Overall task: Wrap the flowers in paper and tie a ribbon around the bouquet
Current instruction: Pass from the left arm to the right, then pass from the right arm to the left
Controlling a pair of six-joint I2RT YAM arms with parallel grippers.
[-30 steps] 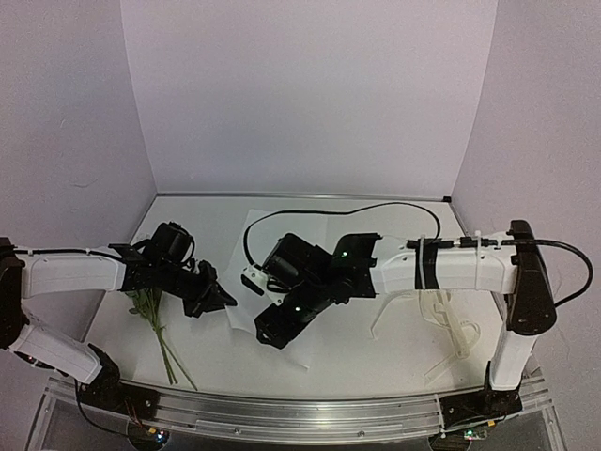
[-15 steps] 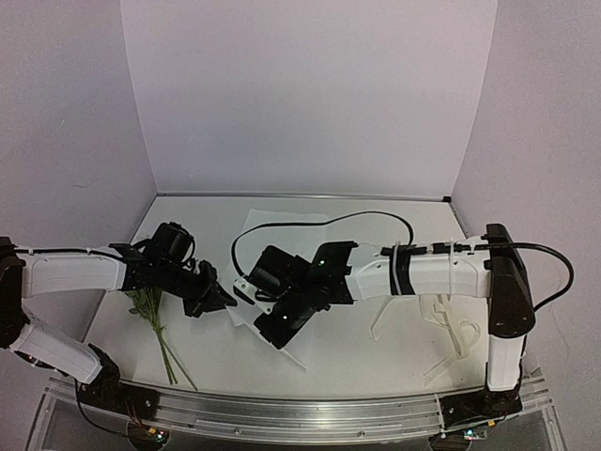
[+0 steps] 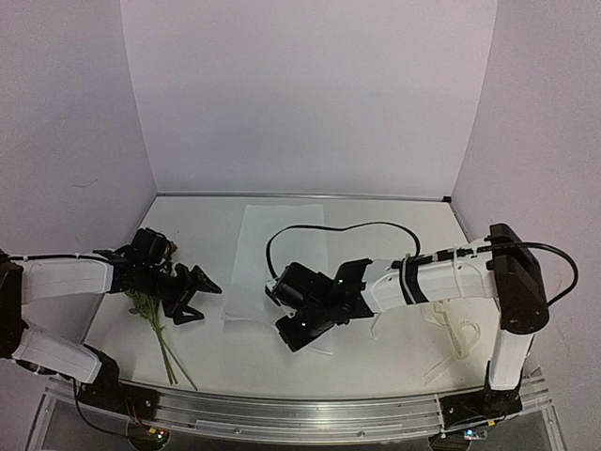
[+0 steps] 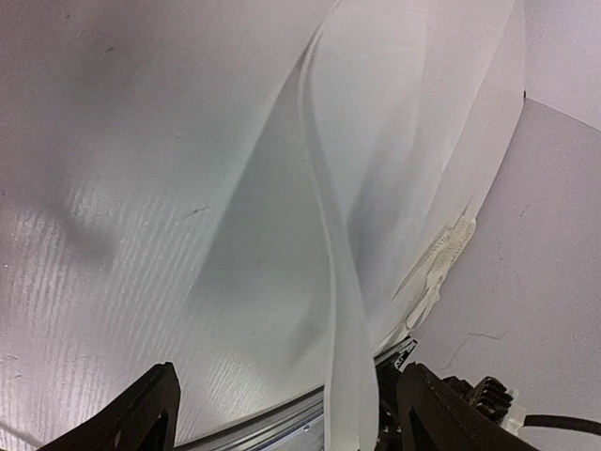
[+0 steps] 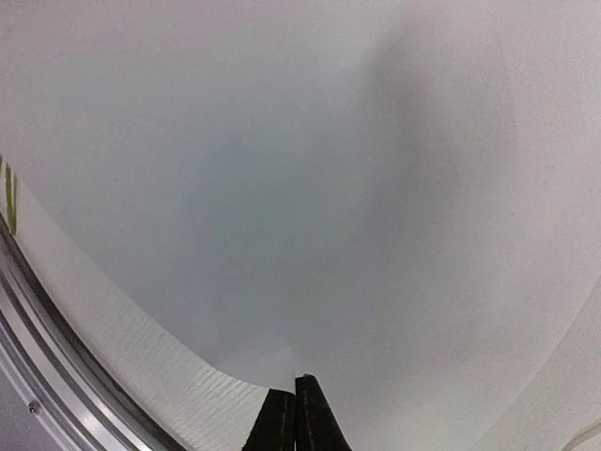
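Top external view: a black cable (image 3: 324, 229) loops over the paper (image 3: 272, 246), which is pinched by the shut right gripper (image 3: 289, 336). The left gripper (image 3: 194, 299) gapes open; its arm hides the tops of the flowers (image 3: 163, 349).

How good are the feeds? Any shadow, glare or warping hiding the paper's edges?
Top view: even light, sharp, but white paper barely stands out from the white table. Right wrist view: washed-out white, broad soft shadow, rail bent by the lens. Left wrist view: lens-curved, grey shadow beside a raised white edge.
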